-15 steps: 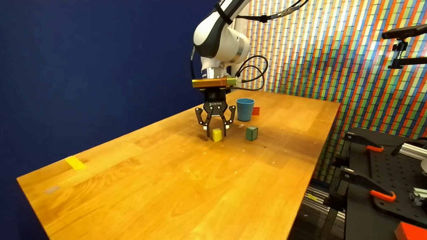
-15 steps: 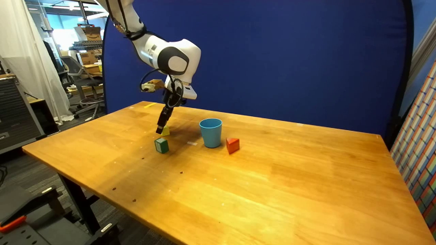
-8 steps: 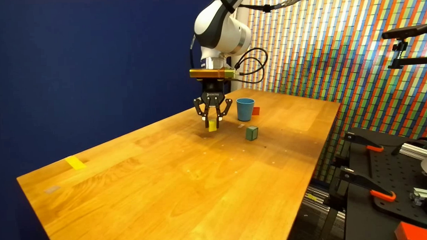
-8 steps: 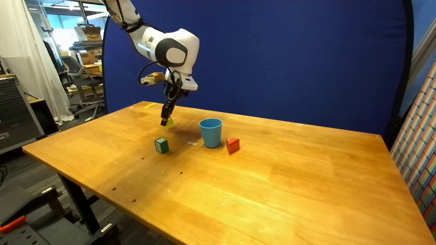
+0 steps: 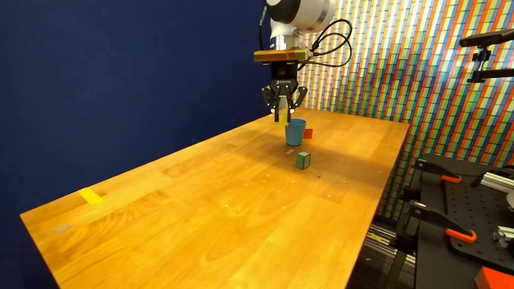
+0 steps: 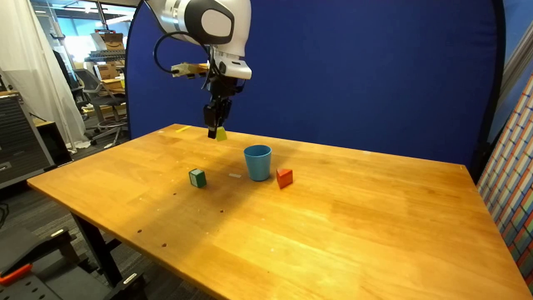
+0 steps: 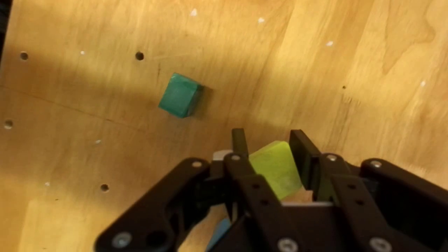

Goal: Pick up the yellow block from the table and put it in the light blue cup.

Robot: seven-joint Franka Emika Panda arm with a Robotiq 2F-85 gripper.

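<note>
My gripper (image 5: 283, 118) is shut on the yellow block (image 5: 283, 120), holding it above the table (image 5: 191, 232). In an exterior view the gripper (image 6: 215, 132) holds the yellow block (image 6: 222, 134) higher than and to the left of the light blue cup (image 6: 258, 164). In the other viewpoint the block appears just at the upper left of the cup (image 5: 296, 133), which stands upright. In the wrist view the yellow block (image 7: 276, 169) sits tilted between the gripper's fingers (image 7: 268, 138). Only a sliver of the cup (image 7: 218, 232) shows there; the gripper hides the rest.
A dark green block (image 6: 197, 178) lies near the cup; it also shows in the wrist view (image 7: 179, 95). A red block (image 6: 285, 178) lies right beside the cup. A yellow tape strip (image 5: 91, 196) is on the table. A black cart with clamps (image 5: 431, 249) stands beside the table.
The gripper was open around the yellow block on the table. It has shut on the block, lifted it and carried it nearer the cup. The cup, green block and red block have not moved.
</note>
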